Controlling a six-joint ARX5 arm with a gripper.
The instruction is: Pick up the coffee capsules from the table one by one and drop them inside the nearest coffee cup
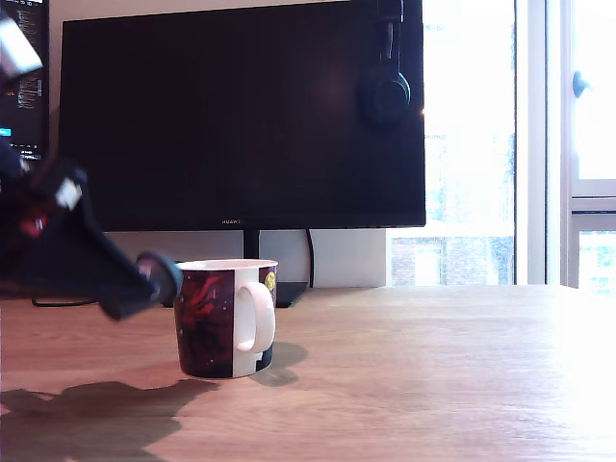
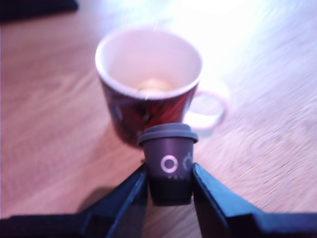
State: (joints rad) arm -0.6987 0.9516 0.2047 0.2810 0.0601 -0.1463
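A ceramic coffee cup (image 1: 226, 318) with a dark red-and-black swirling print, a white rim and a white handle stands upright on a light brown wood-grain table (image 1: 433, 375). In the exterior view its handle points toward the exterior view's right, and the cup sits a little left of the picture's middle. The black robot arm enters from the exterior view's left, and its gripper (image 1: 154, 279) is raised off the table, its tip just beside the cup's rim on that side; the arm's shadow falls on the wood below. In the wrist view the gripper (image 2: 170, 186) is closed narrowly on 1 dark purple-black coffee capsule (image 2: 170, 166), a small tapered pod with a flat rim, held tipped toward the cup with a finger pressed against each side. White ring marks show on the capsule's wall. The capsule is in the air beside the cup (image 2: 148, 84), not yet over its opening. Inside the cup's white interior, a pale cream-coloured rounded shape (image 2: 153, 84) lies at the bottom; it is too blurred to name with certainty. Behind the cup in the exterior view stands a large dark monitor (image 1: 241, 115) with black headphones (image 1: 385, 91) hanging on its upper corner, beside a bright window (image 1: 481, 144).
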